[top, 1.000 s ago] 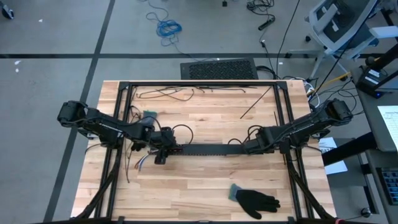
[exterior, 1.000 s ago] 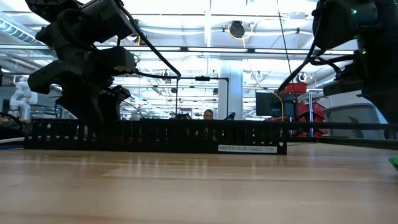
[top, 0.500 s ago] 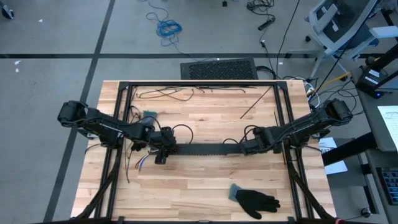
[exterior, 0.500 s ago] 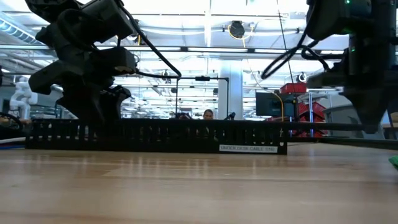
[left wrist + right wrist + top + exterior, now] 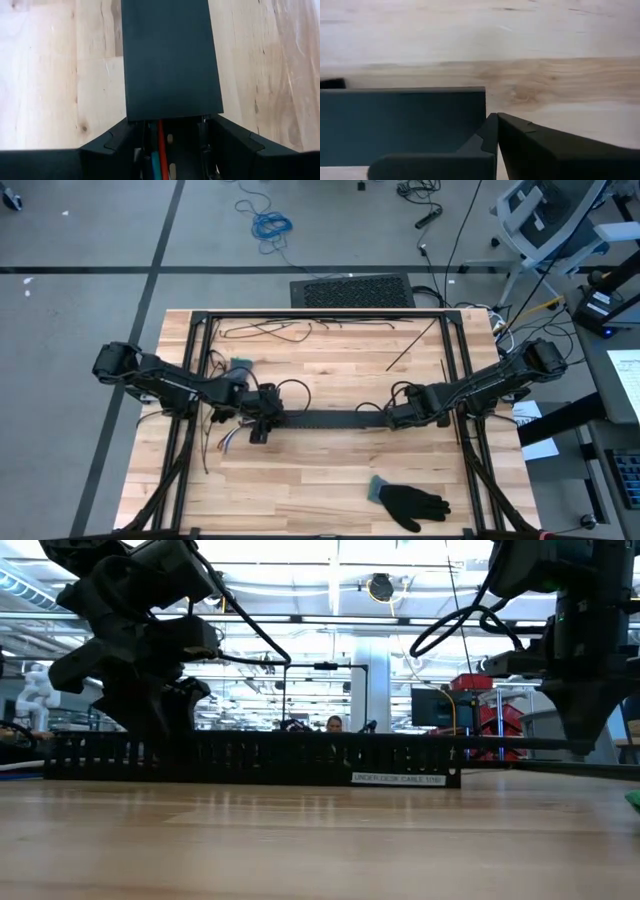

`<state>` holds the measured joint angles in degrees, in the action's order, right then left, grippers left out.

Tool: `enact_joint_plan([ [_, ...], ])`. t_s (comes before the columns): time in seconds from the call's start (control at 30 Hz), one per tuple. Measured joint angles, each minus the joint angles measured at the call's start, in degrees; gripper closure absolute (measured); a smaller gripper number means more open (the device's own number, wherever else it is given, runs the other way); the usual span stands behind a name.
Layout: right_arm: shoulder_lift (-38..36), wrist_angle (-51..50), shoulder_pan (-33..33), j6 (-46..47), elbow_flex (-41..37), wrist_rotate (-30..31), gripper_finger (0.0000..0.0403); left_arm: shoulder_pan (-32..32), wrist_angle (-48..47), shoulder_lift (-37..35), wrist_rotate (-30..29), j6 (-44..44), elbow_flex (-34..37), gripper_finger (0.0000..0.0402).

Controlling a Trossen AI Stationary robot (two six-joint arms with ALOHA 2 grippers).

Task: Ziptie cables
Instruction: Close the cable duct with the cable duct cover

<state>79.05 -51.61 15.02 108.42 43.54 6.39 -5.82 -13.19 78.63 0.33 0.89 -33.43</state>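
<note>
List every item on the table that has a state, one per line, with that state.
left gripper: holding one end of the black slotted strip.
right gripper: shut, at the strip's other end.
black slotted strip: lying flat across the table's middle, lid on.
cables: running inside the strip at the left gripper's end.
black glove: lying flat near the front edge, untouched.
</note>
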Motion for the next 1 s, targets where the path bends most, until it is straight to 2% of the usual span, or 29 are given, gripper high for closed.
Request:
enact_joint_plan([
  [0.17,0.00,-9.33,0.08,-0.51,0.14,-4.01,0.0403,0.04,1.46,0.13,-0.49,0.21,-0.13,0.0193],
  [0.3,0.00,-14.62,0.08,1.65,0.14,-4.78,0.0403,0.02,1.38,0.11,-0.52,0.04,-0.13,0.0193],
  [0.67,2.66,-7.85,-0.38,1.90,0.14,-2.80,0.0403,0.07,5.40,0.07,-0.89,0.78,-0.11,0.0193],
  [0.87,6.83,1.69,-1.57,-1.78,-0.21,-1.80,0.0402,0.07,2.75,0.02,-0.91,2.13,0.13,0.0193],
  [1.0,8.58,2.22,-1.72,-1.99,0.14,-1.91,0.0402,0.07,2.52,0.00,-0.86,2.16,0.13,0.0193],
])
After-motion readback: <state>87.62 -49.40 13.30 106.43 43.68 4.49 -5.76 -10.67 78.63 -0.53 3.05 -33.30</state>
